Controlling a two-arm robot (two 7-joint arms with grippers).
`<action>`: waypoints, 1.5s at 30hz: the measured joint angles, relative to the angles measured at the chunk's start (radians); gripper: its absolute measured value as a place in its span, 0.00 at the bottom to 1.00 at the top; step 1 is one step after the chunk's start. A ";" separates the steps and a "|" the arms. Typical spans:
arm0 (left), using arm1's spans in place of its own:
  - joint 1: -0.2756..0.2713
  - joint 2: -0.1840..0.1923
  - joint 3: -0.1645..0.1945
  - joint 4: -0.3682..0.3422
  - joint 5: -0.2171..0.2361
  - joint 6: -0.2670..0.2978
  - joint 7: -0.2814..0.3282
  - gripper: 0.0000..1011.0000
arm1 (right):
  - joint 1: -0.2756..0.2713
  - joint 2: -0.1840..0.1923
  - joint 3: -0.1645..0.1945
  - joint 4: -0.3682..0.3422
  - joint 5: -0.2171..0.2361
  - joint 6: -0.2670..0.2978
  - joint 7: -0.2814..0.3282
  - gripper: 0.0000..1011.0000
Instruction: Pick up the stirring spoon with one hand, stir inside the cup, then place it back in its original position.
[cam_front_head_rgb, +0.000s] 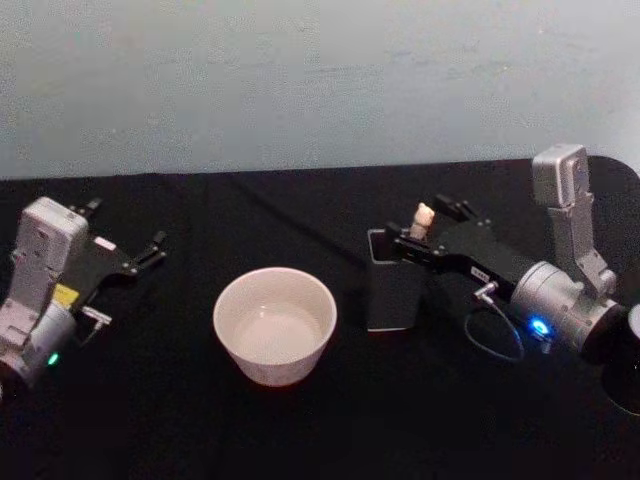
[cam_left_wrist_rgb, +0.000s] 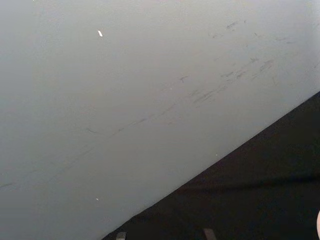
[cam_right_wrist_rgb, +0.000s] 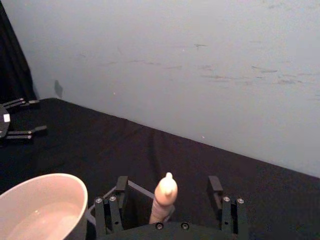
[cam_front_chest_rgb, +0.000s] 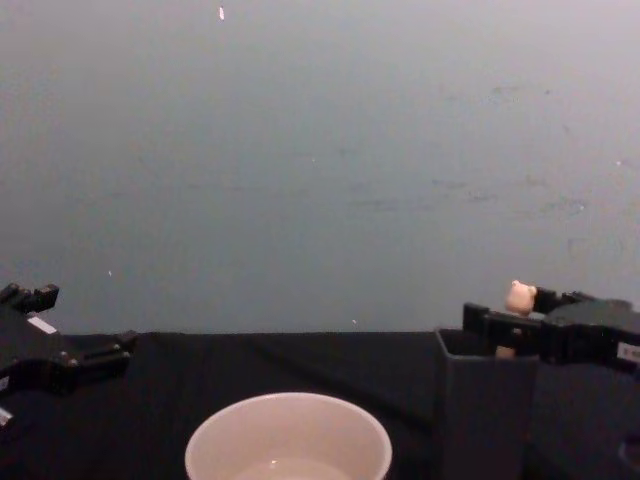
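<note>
The stirring spoon (cam_front_head_rgb: 423, 218) stands upright in the dark grey square holder (cam_front_head_rgb: 392, 290), its beige bear-head handle (cam_front_chest_rgb: 519, 296) sticking out above the rim; its bowl is hidden inside. My right gripper (cam_front_head_rgb: 431, 227) is at the holder's top, open, with one finger on each side of the handle (cam_right_wrist_rgb: 166, 197) and a gap on both sides. The wide cream-white cup (cam_front_head_rgb: 275, 325) sits left of the holder, apart from it, and shows as well in the chest view (cam_front_chest_rgb: 288, 440) and the right wrist view (cam_right_wrist_rgb: 40, 205). My left gripper (cam_front_head_rgb: 125, 235) rests open at the far left.
A black cloth covers the table (cam_front_head_rgb: 300, 220), which ends at a pale grey wall (cam_front_head_rgb: 300, 80) behind. Open cloth lies between the cup and the left gripper (cam_front_chest_rgb: 60, 350) and in front of the cup. The right arm's body (cam_front_head_rgb: 555, 300) lies to the holder's right.
</note>
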 joint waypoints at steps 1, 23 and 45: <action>0.000 0.000 0.000 0.000 0.000 0.000 0.000 0.99 | 0.001 -0.003 0.001 0.002 0.000 0.000 0.003 0.99; 0.000 0.000 0.000 0.000 0.000 0.000 0.000 0.99 | 0.005 -0.011 0.003 0.008 -0.005 0.004 0.016 0.88; 0.000 0.000 0.000 0.000 0.000 0.000 0.000 0.99 | 0.004 -0.010 0.003 0.006 -0.004 0.002 0.013 0.22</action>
